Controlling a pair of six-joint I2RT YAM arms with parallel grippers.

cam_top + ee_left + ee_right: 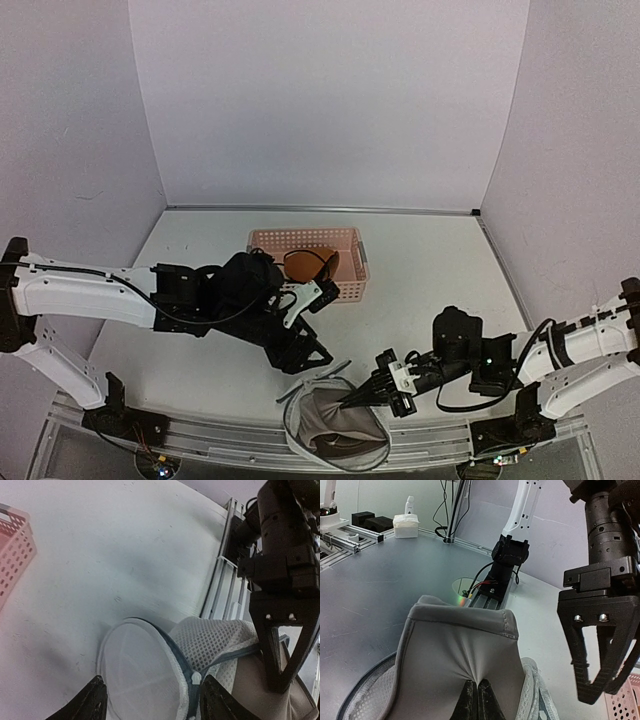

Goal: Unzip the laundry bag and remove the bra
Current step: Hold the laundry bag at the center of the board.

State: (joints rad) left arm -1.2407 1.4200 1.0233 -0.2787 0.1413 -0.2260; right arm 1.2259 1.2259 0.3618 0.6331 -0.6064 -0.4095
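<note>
The laundry bag (335,432), white mesh with a dark grey zip rim, lies unzipped at the table's near edge. Its round lid (140,670) is folded aside, and the zip pull (196,678) sits at the hinge. A grey-beige bra (460,650) stands partly out of the bag's mouth. My right gripper (477,696) is shut on the bra's fabric, which puckers at the pinch; from above it (348,402) reaches in from the right. My left gripper (152,702) hangs open just above the lid and rim, holding nothing.
A pink lattice basket (300,238) with an orange item (305,263) inside stands behind the left arm. The left gripper's fingers (580,670) hang close to the left of the bra. The table's metal front rail (222,590) runs right beside the bag.
</note>
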